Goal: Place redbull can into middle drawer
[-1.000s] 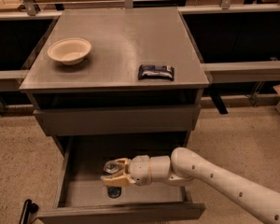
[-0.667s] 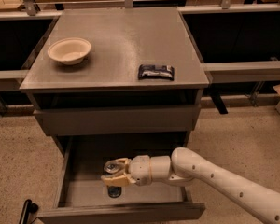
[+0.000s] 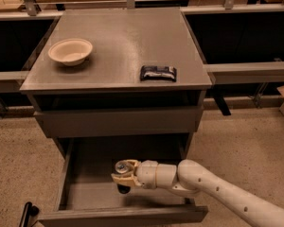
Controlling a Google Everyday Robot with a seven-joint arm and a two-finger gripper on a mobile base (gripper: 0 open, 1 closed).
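The redbull can (image 3: 122, 167) stands roughly upright inside the open middle drawer (image 3: 92, 193). Its silver top shows above my fingers and its dark lower end shows below them, just over the drawer floor. My gripper (image 3: 121, 176) reaches in from the right, near the drawer's middle, and its tan fingers are closed around the can's body. The white arm (image 3: 213, 190) crosses the drawer's right wall. I cannot tell whether the can's base touches the floor.
On the cabinet top (image 3: 123, 37), a cream bowl (image 3: 70, 51) sits at the left and a flat dark snack packet (image 3: 158, 73) at the front right. The upper drawer front (image 3: 116, 122) is closed above the open drawer. Dark shelving stands on both sides.
The gripper and the can have shifted slightly to the right and a little downward inside the drawer. The bowl and packet have not moved.
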